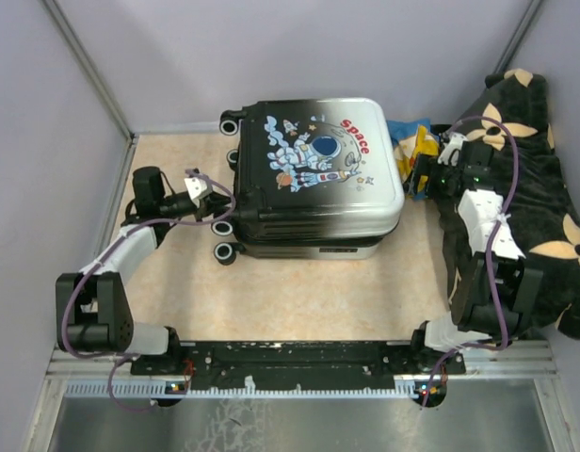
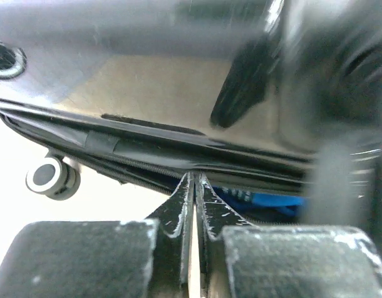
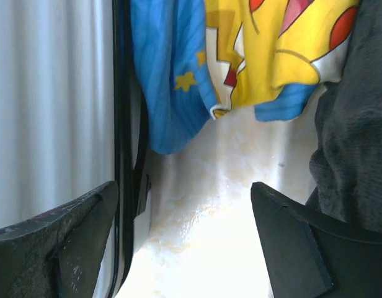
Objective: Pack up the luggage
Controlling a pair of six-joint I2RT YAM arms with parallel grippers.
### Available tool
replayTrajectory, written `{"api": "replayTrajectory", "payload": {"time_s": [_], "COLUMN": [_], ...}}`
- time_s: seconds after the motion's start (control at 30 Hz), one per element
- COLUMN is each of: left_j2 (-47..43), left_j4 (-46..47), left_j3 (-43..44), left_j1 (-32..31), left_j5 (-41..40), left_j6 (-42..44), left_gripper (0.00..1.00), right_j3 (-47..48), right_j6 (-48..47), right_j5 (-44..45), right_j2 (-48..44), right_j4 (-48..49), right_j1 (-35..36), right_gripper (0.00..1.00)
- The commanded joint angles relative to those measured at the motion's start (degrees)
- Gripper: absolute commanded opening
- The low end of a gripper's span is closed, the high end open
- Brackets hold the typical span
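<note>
The luggage (image 1: 314,174) lies flat in the middle of the table with its astronaut lid up, wheels to the left. My left gripper (image 1: 217,201) is at its left side. In the left wrist view it (image 2: 195,178) is shut, tips touching the black zipper seam (image 2: 141,167), with blue fabric (image 2: 265,200) showing in the gap just right of them. My right gripper (image 1: 419,176) is at the luggage's right side. In its wrist view the right gripper (image 3: 183,186) is open over bare table, between the white shell (image 3: 48,105) and a blue and yellow cloth (image 3: 240,56) ahead.
A big black flower-patterned cushion (image 1: 530,188) fills the right side, close against my right arm and finger (image 3: 358,136). The blue and yellow cloth (image 1: 412,139) lies between the luggage's far right corner and the cushion. Grey walls enclose the table; a luggage wheel (image 2: 48,177) is near my left fingers.
</note>
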Motion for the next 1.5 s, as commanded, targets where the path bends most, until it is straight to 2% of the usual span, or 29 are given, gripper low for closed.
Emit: {"api": "replayTrajectory", "payload": {"time_s": [0.0,0.07,0.2,0.43,0.6,0.73,0.9,1.0,1.13,1.27,1.37,1.47], "left_j2": [-5.84,-6.86,-9.02,-12.52,-12.24,-11.89,-11.65,-11.29,-8.26,-5.01,-4.95,-5.96], "left_j4": [-14.71,-18.36,-19.22,-13.70,-7.85,-6.05,-6.54,-6.89,-12.97,-19.57,-21.40,-22.84], "left_j3": [1.27,1.07,0.59,0.08,2.86,5.63,7.37,8.36,12.98,17.28,17.56,17.23], "left_j1": [1.75,2.29,6.39,10.27,11.60,13.50,16.81,19.12,22.78,26.60,28.10,28.71], "left_j5": [-1.23,-3.46,-4.46,-8.72,-13.40,-16.94,-20.52,-25.18,-33.64,-37.44,-41.55,-48.07], "left_j6": [10.93,11.66,6.54,-5.66,-18.83,-27.14,-32.48,-35.32,-39.25,-42.50,-43.00,-42.77], "left_gripper": [0.15,0.32,0.47,0.57,0.64,0.66,0.66,0.66,0.66,0.65,0.66,0.69], "right_j3": [-1.40,-1.85,-2.38,-4.27,-4.91,-6.93,-11.85,-14.78,-17.16,-15.83,-12.76,-10.51], "right_j6": [-4.02,-4.63,-6.72,-7.30,-6.83,-6.93,-5.59,-4.18,0.64,4.14,1.95,0.40], "right_j5": [-2.50,-3.07,-5.12,-9.80,-11.17,-13.23,-16.58,-17.42,-16.49,-15.09,-14.22,-12.74], "right_j2": [-0.72,-0.04,1.90,4.86,7.45,7.54,5.66,3.82,1.52,0.39,0.51,0.13], "right_j4": [1.31,1.80,2.00,5.04,7.35,7.93,9.51,11.05,15.36,18.63,17.95,15.65], "right_j1": [-0.29,-0.29,-0.29,0.15,2.94,7.14,11.30,14.78,22.52,32.98,40.87,41.70], "right_gripper": [0.87,0.85,0.80,0.72,0.69,0.67,0.66,0.66,0.66,0.70,0.73,0.75]}}
